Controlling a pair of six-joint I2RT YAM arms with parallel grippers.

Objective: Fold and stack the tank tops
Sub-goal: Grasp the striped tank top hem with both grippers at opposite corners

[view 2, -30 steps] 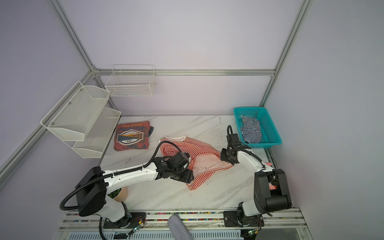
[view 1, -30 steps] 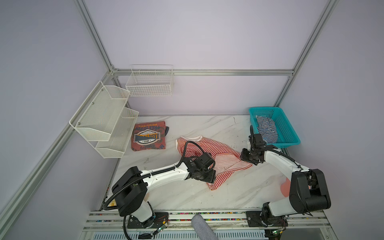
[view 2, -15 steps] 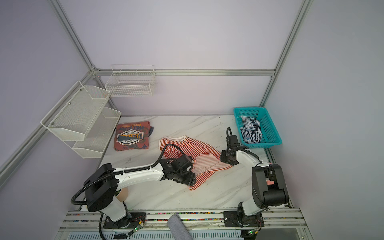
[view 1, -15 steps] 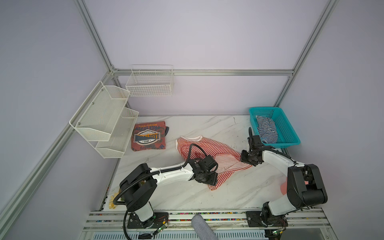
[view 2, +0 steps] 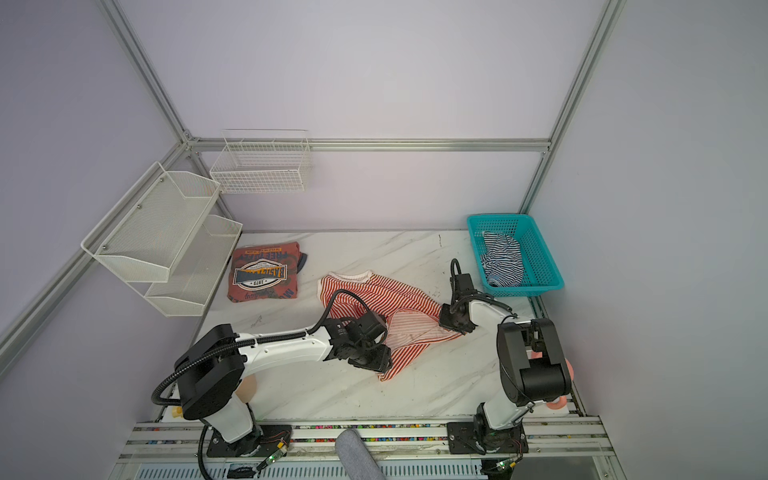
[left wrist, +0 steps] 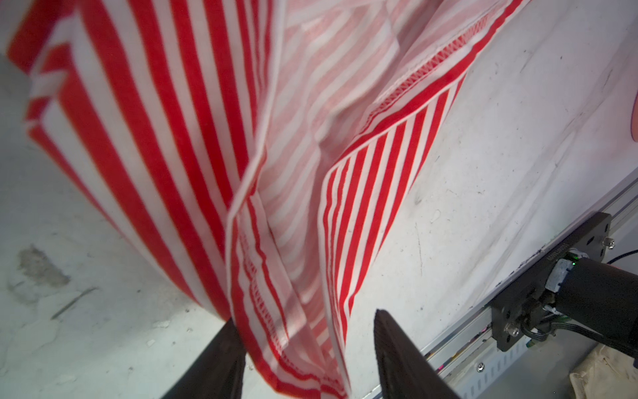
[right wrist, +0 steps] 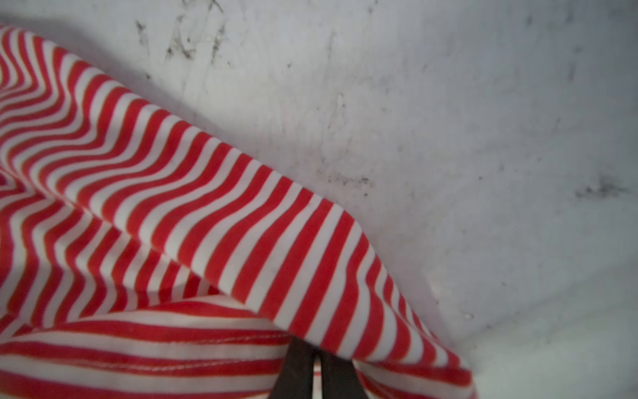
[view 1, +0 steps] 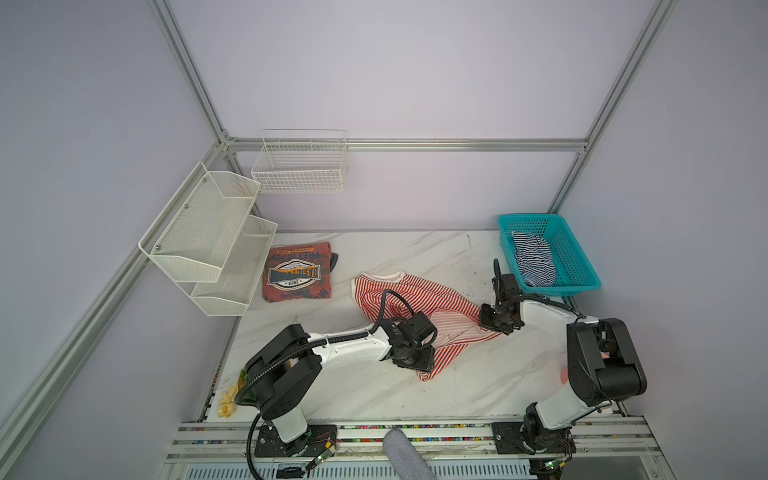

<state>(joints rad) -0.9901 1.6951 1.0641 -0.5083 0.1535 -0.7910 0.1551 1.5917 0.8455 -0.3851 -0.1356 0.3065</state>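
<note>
Marble tabletop (view 1: pixel 457 399): at left lies the folded rust-red "1973" garment (view 1: pixel 296 272). We find the left gripper (left wrist: pixel 305 321) astride the near hem of the red-and-white striped tank top (view 1: pixel 415 291), jaws narrowing but not yet closed. The right gripper (right wrist: pixel 317 362) has just clamped its right edge. The navy-striped tank top (view 1: pixel 534 257) waits in the teal basket (view 1: pixel 528 217). Folding has not started.

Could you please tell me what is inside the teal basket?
A crumpled navy-and-white striped tank top lies in the teal basket; part of the mesh floor shows beside it. Whatever lies beneath the cloth is covered.
</note>
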